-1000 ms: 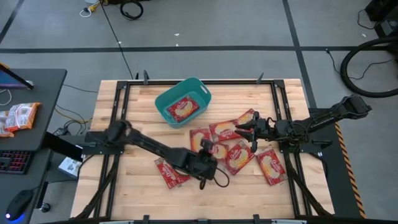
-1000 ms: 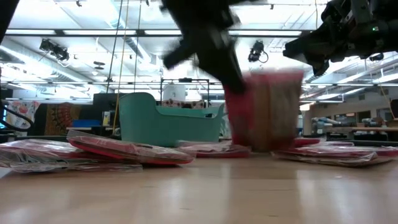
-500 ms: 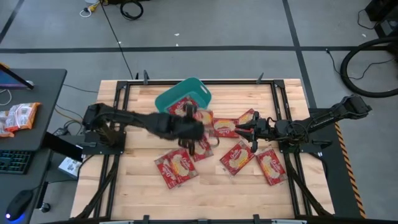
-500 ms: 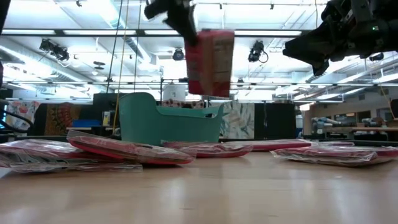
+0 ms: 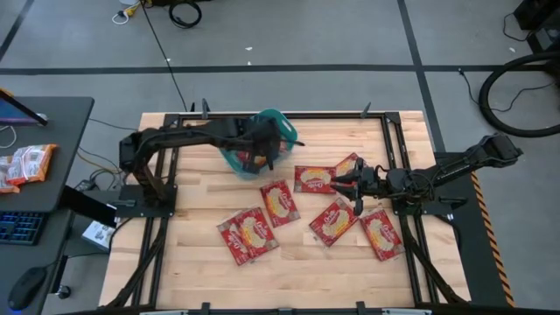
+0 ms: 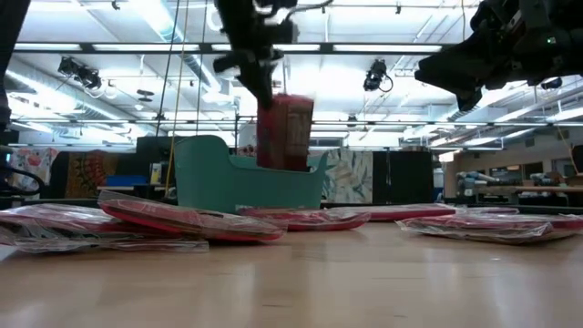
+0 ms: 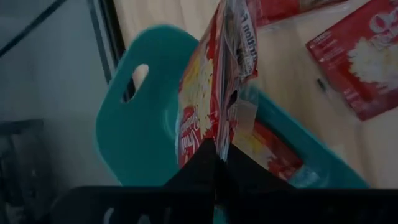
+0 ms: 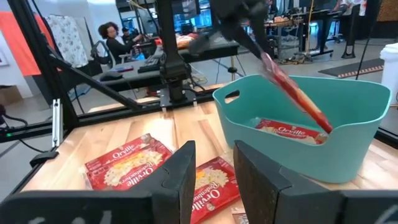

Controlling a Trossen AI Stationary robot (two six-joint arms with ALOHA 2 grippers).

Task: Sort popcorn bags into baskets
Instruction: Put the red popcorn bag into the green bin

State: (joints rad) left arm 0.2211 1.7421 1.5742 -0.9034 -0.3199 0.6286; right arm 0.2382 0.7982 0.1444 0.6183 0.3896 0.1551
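- Reaching across the wooden surface [image 5: 201,271], the left gripper [image 5: 261,156] hung over the teal rounded-rectangular plastic tub [image 5: 286,134] at the far side; its fingers [image 7: 205,165] were pinched on one flat red foil popcorn bag with a yellow-cream picture [image 6: 284,132].
- The held popcorn bag hung nearly upright, on edge, with its lower end at or just below the tub's rim in the low view; the right wrist view showed it tilted, lower end inside the tub [image 8: 348,155].
- A second red popcorn bag [image 8: 287,132] lay flat on the tub's floor, below the held one.
- The tub's slot handle [image 7: 139,76] showed in its end wall beside the held bag.
- The right gripper [image 5: 343,185] hovered above the surface on the right side, near the loose bags; its fingers [image 8: 176,180] were spread apart and held nothing.
- Seven more red popcorn bags lay flat on the surface in the high view: one [image 5: 278,202] near the centre, one [image 5: 313,178] just beside the right gripper, one [image 5: 348,164] behind that gripper, one [image 5: 333,221] in front of it, one [image 5: 381,234] toward the right edge, and two overlapping [image 5: 248,234] toward the near left.
- A dark side table [image 5: 52,140] to the left of the surface carried paler orange-and-white snack packets [image 5: 24,164].
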